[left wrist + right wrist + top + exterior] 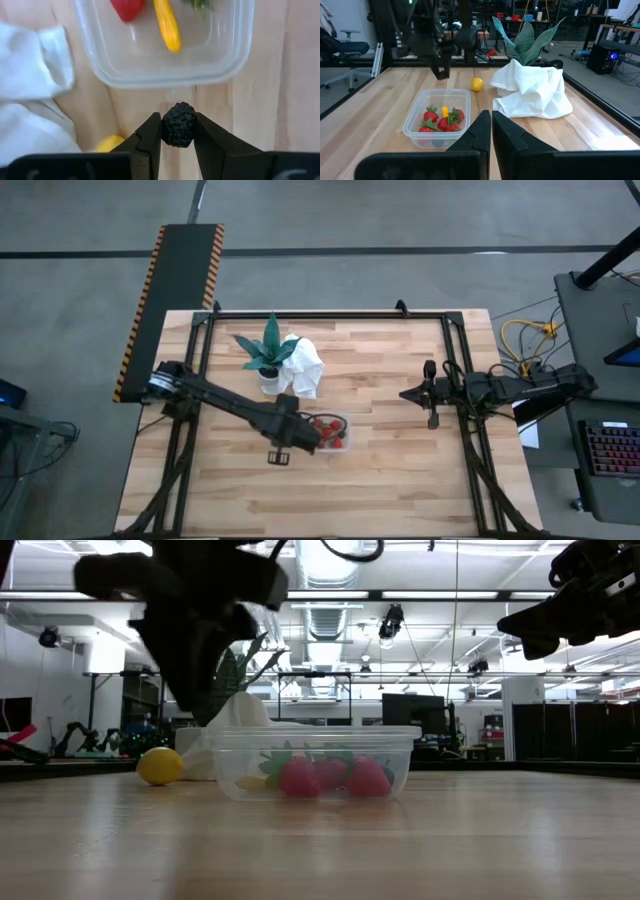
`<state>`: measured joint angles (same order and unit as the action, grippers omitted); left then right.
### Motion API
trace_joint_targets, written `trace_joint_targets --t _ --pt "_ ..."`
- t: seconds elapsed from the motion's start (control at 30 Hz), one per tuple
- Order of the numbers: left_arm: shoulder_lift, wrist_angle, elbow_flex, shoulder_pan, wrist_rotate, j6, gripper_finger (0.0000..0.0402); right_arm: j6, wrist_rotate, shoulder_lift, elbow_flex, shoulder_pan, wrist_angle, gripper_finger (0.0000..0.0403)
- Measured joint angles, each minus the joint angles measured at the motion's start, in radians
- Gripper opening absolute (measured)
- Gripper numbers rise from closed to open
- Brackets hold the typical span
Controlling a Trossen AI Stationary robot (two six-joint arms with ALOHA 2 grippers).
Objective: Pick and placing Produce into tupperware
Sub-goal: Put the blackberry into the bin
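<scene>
A dark, bumpy round berry (pixel 178 125) sits between the fingers of my left gripper (pixel 178 131), which is shut on it. That gripper (pixel 441 74) hangs just to the left of the clear tupperware (pixel 332 432), above the wood. The tupperware (pixel 165 80) holds red strawberries (pixel 442 120) and a yellow-orange elongated piece (pixel 167 25). A yellow lemon (pixel 160 766) rests on the table beside the white cloth. My right gripper (pixel 491 119) waits shut at the table's right side, touching nothing. My left gripper pinches the berry's two opposite sides (pixel 165 126) between its two fingertips (pixel 152 131). The fingers come from above, pointing down. The berry is lifted clear of the table, just outside the tupperware's rim.
A crumpled white cloth (pixel 305 367) lies behind the tupperware, against a green spiky potted plant (pixel 268 350). Bare wood stretches along the near side of the table (pixel 330 500) and between the tupperware and my right arm.
</scene>
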<state>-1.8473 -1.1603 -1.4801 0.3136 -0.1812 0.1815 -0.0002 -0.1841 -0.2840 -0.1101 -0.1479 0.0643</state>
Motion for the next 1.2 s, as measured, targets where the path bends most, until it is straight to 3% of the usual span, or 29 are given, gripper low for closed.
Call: trace_joint_targets --t 0.3,0.6,1.2 --pt "0.000 0.146 -0.037 -0.054 -0.016 -0.182 0.0071 0.000 0.000 0.000 0.000 0.000 0.000 0.0009" --pt "0.000 0.259 -0.023 -0.085 -0.010 -0.265 0.0071 0.000 0.000 0.000 0.000 0.000 -0.001 0.0009" --pt "-0.088 0.312 0.006 -0.105 -0.007 -0.275 0.0071 0.000 0.003 -0.001 0.000 0.000 -0.008 0.0009"
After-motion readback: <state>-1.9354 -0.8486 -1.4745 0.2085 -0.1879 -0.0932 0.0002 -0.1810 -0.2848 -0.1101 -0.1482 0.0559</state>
